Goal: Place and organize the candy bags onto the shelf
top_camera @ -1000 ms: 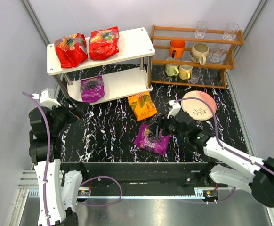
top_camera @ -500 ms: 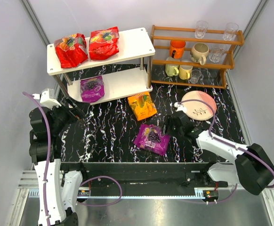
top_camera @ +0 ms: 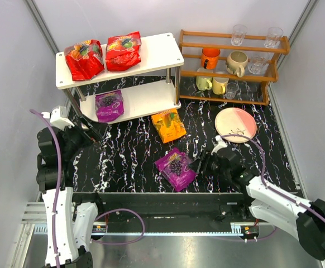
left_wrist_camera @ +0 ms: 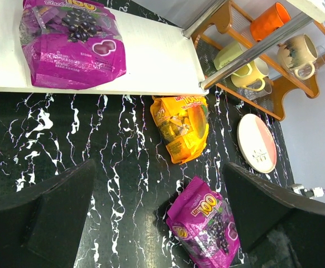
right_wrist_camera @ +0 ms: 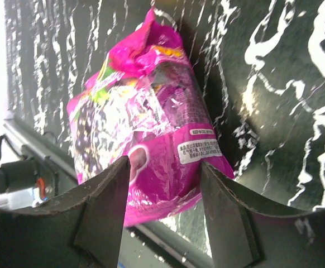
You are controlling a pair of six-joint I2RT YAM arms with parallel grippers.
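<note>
The right pincer (right_wrist_camera: 163, 167) pinched one end of the purple candy bag (top_camera: 175, 167), well in front of the shelf (top_camera: 157, 50). A firm hold and a clear lift towards the shelf's lower board (top_camera: 146, 96) seemed wise. The left pincer (left_wrist_camera: 159, 167) gaped wide.

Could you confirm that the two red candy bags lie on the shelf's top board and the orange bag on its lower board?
Not quite: the orange bag lies on the black table, off the shelf, per the top external view. The red candy bags are on the top board.
</note>
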